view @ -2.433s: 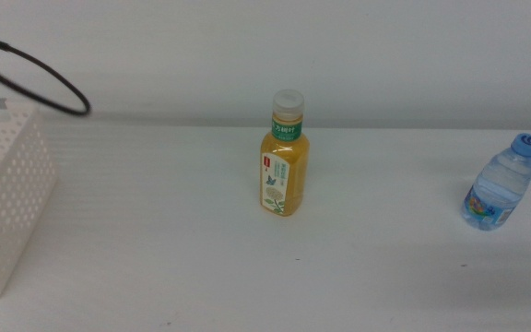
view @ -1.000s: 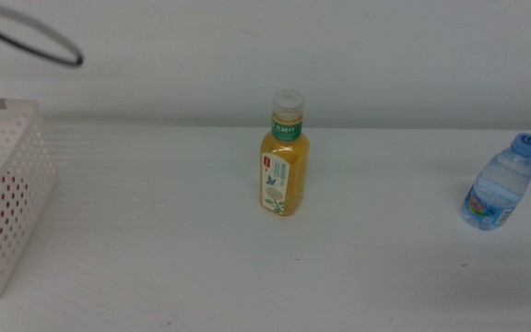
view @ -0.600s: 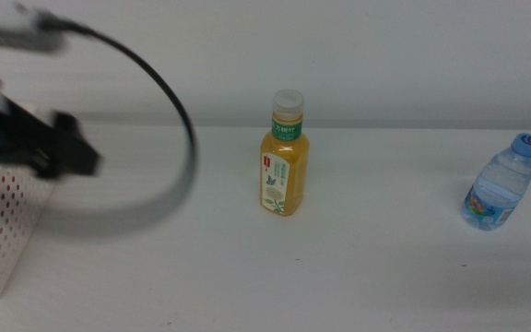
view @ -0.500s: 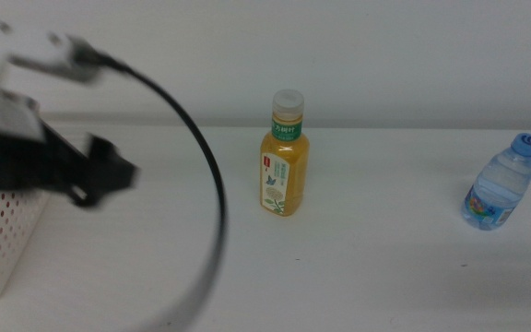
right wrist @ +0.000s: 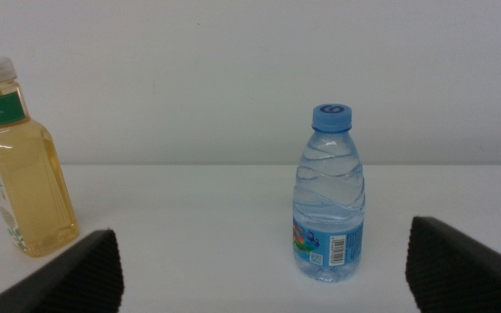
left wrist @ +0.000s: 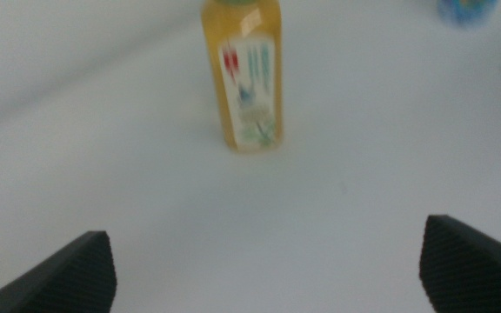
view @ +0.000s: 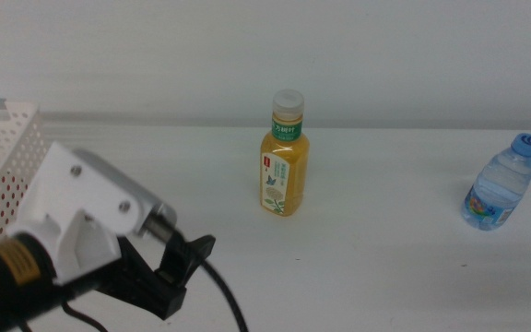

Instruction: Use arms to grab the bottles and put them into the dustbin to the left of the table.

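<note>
Left claw (left wrist: pixel 268 261): jaws spread wide with nothing between them, pointed at the juice bottle; in the middle view the arm (view: pixel 72 249) fills the lower left, pale housing and black cable over the surface.
Right claw (right wrist: pixel 263 261): jaws wide apart and empty, well above the surface and facing the water bottle, with the juice bottle off to one side; this arm hardly shows in the middle view.
Juice bottle (view: pixel 284 157): upright near the middle of the surface, orange with a green label and white cap, clear of both claws.
Water bottle (view: pixel 501 184): upright at the far right of the surface, blue cap, well apart from the juice bottle.
Basket (view: pixel 7 152): white, perforated, at the left edge, partly hidden by the left arm; something red shows through its holes.
Surface (view: pixel 385 267): plain white.
</note>
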You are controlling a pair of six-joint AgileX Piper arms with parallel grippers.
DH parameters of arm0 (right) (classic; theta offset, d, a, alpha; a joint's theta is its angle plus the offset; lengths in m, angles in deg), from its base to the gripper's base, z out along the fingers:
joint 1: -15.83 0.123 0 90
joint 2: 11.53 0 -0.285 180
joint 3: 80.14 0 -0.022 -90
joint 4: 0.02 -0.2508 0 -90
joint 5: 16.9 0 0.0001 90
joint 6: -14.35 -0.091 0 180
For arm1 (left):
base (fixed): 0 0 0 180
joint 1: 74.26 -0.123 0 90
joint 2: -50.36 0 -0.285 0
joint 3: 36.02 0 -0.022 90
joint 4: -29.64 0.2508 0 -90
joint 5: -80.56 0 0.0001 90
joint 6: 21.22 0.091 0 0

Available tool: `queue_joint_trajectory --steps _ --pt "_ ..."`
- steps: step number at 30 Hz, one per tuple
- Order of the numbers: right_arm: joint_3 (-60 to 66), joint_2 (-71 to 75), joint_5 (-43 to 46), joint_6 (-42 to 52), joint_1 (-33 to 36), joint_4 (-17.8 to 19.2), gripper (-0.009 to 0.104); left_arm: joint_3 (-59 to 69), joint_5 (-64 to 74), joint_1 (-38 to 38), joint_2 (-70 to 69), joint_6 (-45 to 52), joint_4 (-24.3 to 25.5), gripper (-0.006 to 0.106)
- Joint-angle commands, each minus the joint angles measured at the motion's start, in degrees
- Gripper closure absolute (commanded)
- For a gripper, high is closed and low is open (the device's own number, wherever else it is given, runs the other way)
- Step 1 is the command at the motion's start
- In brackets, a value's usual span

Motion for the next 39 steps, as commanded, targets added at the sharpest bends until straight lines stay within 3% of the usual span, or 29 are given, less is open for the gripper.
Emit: queue_joint_trajectory --steps 1,7,14,29,39 --pt "2.44 2.28 0.53 0.59 -0.53 0.25 0.009 4.38 -13.67 1.87 0.06 -3.62 2.00 0.007" --pt "2.44 2.28 0.53 0.59 -0.53 0.25 0.009 10.03 -24.45 2.77 4.04 -11.80 3.92 0.007" --pt "2.44 2.28 0.53 0.59 -0.53 0.25 0.009 10.03 -34.01 2.77 5.84 -11.82 5.05 0.007" --pt "2.44 2.28 0.53 0.59 -0.53 0.25 0.009 9.93 -38.39 2.77 13.00 -13.43 4.44 0.011" --pt "2.44 2.28 0.53 0.59 -0.53 0.25 0.009 1.49 -49.08 3.01 33.06 -24.41 13.96 0.011"
